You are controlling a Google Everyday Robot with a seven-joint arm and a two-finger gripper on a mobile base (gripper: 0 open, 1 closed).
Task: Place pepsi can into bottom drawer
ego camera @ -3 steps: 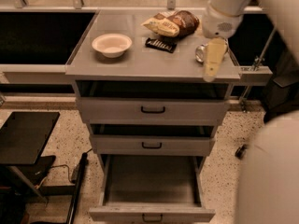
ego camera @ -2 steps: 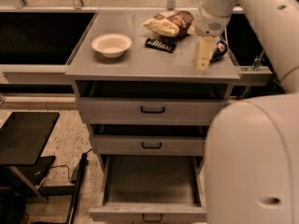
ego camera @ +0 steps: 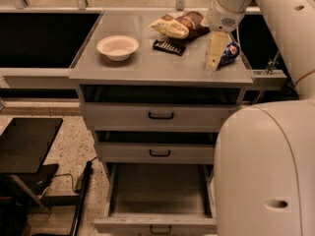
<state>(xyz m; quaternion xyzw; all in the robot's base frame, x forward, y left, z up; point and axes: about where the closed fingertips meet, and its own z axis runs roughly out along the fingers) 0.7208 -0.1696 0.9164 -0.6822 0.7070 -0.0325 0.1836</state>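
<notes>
The pepsi can (ego camera: 231, 51) lies tilted on the right end of the cabinet top (ego camera: 147, 65), touching the gripper (ego camera: 215, 59), which reaches down just to its left; whether the gripper is closed on the can or not cannot be told. Nearby lie snack bags (ego camera: 178, 25), a dark packet (ego camera: 169, 47) and a white bowl (ego camera: 117, 46). Far below, the bottom drawer (ego camera: 156, 224) stands pulled out.
</notes>
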